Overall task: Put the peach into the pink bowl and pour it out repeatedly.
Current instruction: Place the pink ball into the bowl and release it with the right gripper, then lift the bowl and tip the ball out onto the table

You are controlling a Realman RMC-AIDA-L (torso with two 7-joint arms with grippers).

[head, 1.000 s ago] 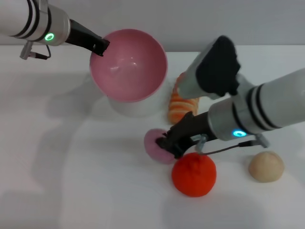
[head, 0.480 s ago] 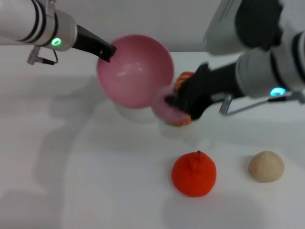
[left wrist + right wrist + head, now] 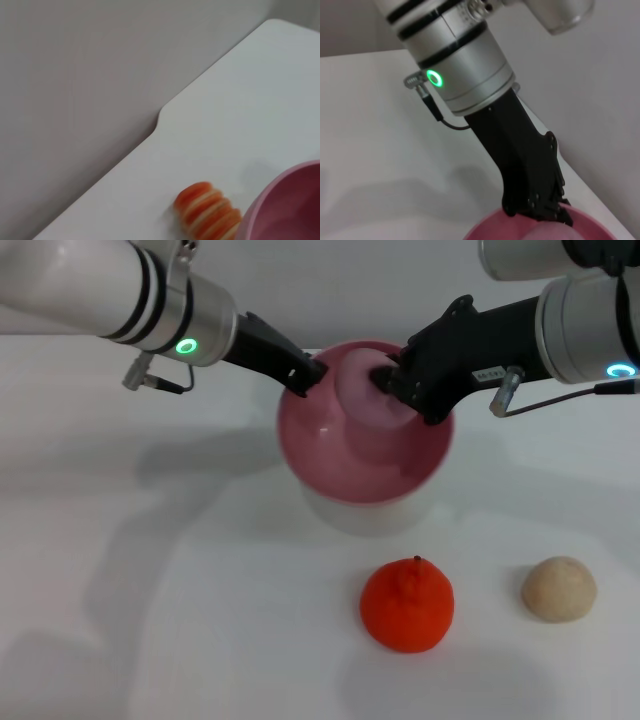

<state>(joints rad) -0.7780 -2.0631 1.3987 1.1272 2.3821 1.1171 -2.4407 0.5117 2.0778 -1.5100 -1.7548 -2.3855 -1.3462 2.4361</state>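
Observation:
The pink bowl [image 3: 362, 462] is held above the table at the centre by my left gripper [image 3: 305, 375], shut on its rim. My right gripper [image 3: 388, 385] is shut on the pale-pink peach [image 3: 362, 392] and holds it just over the bowl's opening. The right wrist view shows the left gripper [image 3: 540, 210] clamped on the bowl's rim [image 3: 490, 226], with a bit of the peach [image 3: 551, 234] at the frame's edge. The left wrist view shows part of the bowl's rim [image 3: 285, 205].
A bright orange tangerine [image 3: 407, 605] lies near the front of the white table, a beige bun [image 3: 558, 588] to its right. A striped orange-and-cream toy [image 3: 207, 212] lies behind the bowl. The table's far edge [image 3: 165, 112] meets a grey wall.
My right gripper lifted the peach off the table by the tangerine and carried it up over the bowl. My left gripper moved the bowl to the right, toward the centre.

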